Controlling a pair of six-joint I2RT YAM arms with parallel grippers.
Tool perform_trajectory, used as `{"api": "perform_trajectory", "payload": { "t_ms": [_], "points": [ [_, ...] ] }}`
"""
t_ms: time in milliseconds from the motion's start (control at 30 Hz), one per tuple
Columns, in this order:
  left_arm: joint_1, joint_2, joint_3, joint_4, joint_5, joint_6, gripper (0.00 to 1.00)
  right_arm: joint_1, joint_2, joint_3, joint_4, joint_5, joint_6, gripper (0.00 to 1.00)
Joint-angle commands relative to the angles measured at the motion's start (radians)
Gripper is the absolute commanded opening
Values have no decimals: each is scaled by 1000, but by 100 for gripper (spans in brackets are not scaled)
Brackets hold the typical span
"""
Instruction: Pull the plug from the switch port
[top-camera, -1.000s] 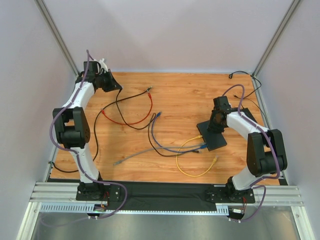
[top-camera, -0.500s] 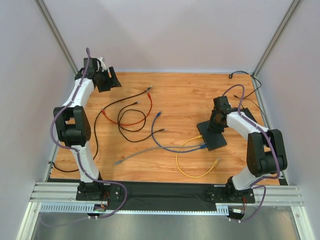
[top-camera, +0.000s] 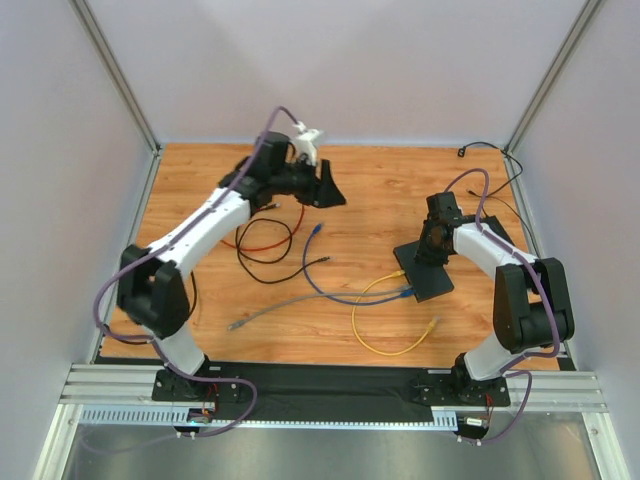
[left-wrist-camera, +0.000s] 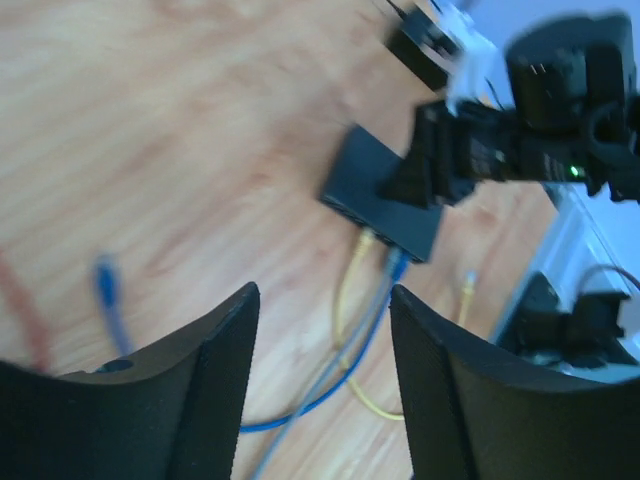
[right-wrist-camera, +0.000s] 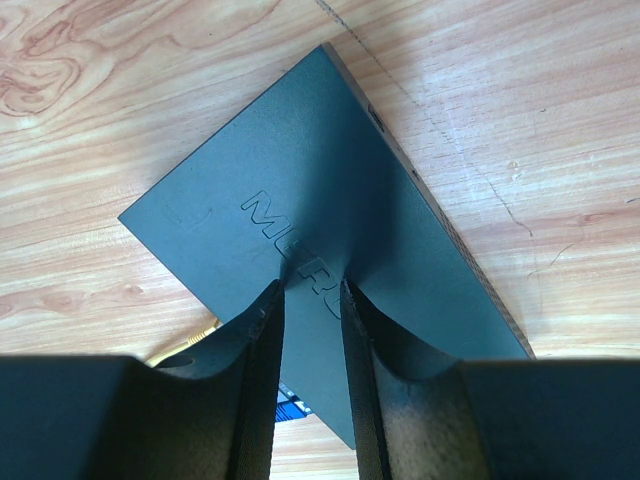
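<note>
The flat black switch box (top-camera: 432, 280) lies right of centre. My right gripper (top-camera: 432, 246) stands on it, both fingertips (right-wrist-camera: 275, 290) pressing on its top face (right-wrist-camera: 300, 160), jaws narrowly apart with nothing between them. A yellow plug (top-camera: 398, 273) and a blue plug (top-camera: 406, 293) sit in the switch port sockets on the box's near-left edge; the two plugs, yellow (left-wrist-camera: 365, 238) and blue (left-wrist-camera: 397, 262), also show in the left wrist view. My left gripper (top-camera: 326, 191) hangs open and empty above the table's middle back, pointing at the box (left-wrist-camera: 385, 200).
Loose cables cross the wood: red (top-camera: 262, 243), black (top-camera: 262, 262), grey (top-camera: 270, 310), a blue lead with a free end (top-camera: 317, 230) and a yellow loop (top-camera: 385, 345). A black power brick (left-wrist-camera: 418, 48) lies behind the box. Frame posts and walls close in the table.
My left arm has swung from the back left corner to the table's middle back, and its jaws went from shut to open. A black cable shifted. The right arm stayed put.
</note>
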Motion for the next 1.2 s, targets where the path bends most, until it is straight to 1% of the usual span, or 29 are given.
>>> {"api": "perform_trajectory", "payload": {
  "t_ms": [0,67,100,133,200,300,400,667,1033,1067,1167],
  "points": [
    [-123,159,-18,143,136,-71,59,4,65,-35,-37,-2,-8,31],
    [-163,208,-13,209,150,-118,57,3,62,-36,-42,-2,-7,31],
    [-194,233,-13,243,159,-167,56,4,59,-38,-40,1,-7,31],
    [-214,274,-10,298,161,-186,55,4,53,-39,-42,5,-7,31],
    [-258,337,0,350,177,-232,54,3,49,-45,-40,7,-8,31],
    [-289,394,10,432,199,-301,50,3,45,-47,-37,2,-10,31],
    [-318,454,11,489,230,-342,49,3,47,-51,-34,-1,-10,31],
    [-340,546,14,500,210,-363,51,3,44,-53,-28,-7,-10,31],
    [-345,616,8,526,168,-359,47,3,41,-51,-29,-5,-12,31],
    [-343,621,13,526,159,-364,48,3,39,-51,-31,-5,-10,31],
    [-348,636,27,503,121,-364,54,3,36,-50,-32,-4,-10,31]
  ]
}}
